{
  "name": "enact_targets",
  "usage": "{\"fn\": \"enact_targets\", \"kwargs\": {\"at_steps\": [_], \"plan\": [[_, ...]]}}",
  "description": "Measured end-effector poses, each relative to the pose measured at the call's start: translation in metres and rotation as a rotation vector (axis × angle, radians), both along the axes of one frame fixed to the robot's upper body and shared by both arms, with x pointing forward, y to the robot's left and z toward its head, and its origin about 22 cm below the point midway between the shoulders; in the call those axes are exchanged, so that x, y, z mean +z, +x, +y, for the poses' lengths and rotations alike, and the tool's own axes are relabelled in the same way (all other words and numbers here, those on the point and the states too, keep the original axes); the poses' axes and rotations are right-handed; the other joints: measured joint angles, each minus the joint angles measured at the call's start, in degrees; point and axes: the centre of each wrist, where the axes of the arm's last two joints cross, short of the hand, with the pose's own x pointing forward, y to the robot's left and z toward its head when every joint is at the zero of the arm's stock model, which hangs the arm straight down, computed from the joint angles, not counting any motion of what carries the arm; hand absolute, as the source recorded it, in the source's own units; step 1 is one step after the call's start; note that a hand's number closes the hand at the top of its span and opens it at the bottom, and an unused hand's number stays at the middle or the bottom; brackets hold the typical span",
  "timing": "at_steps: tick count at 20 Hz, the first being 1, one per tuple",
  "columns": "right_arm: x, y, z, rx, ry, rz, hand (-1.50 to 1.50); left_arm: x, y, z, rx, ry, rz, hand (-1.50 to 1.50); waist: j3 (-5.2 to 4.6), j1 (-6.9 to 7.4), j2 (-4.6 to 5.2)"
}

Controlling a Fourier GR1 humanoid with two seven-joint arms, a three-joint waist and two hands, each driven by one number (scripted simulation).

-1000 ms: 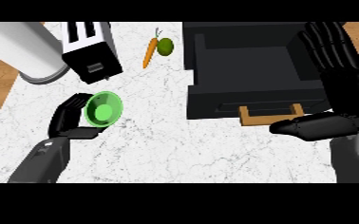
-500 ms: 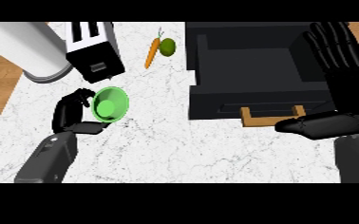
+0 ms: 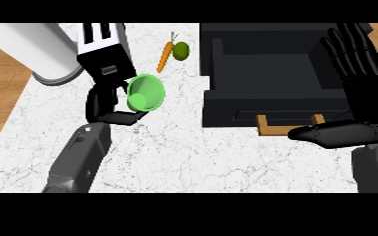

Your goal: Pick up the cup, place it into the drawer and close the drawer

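Note:
A green cup (image 3: 146, 93) is held tilted above the white marble counter (image 3: 184, 155), its mouth turned toward me. My left hand (image 3: 109, 105) is curled round its left side and base, so it is shut on the cup. The black drawer (image 3: 275, 75) stands pulled out at the right, its inside showing dark. My right hand (image 3: 356, 80) stays open at the right edge with fingers pointing up beside the drawer, thumb lying below the drawer's front.
A toaster (image 3: 105, 50) stands just behind the cup. A large white cylinder (image 3: 40, 52) fills the far left. A carrot (image 3: 165, 57) and a small olive-green fruit (image 3: 181, 50) lie between toaster and drawer. A wooden handle (image 3: 289, 126) shows below the drawer's front.
My left hand has carried the cup up and to the right, toward the drawer, tipping it further. The right hand has stayed in place.

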Motion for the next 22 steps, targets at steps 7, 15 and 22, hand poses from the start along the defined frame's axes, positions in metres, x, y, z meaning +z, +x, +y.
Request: {"fn": "enact_targets", "kwargs": {"at_steps": [7,15,22], "plan": [[-0.001,-0.007,-0.005,-0.02,-0.001,0.008,-1.5,0.071,0.044,-0.055,-0.127,0.024,-0.115,1.5,0.09,0.79,-0.48],[-0.003,-0.003,-0.005,-0.021,-0.004,0.006,-1.5,0.17,0.073,-0.125,-0.193,0.084,-0.137,1.5,0.08,0.21,-0.31],[-0.002,-0.001,0.001,-0.018,-0.005,-0.01,-1.5,0.237,0.087,-0.18,-0.173,0.154,-0.085,1.5,0.07,-1.0,0.09]]}}
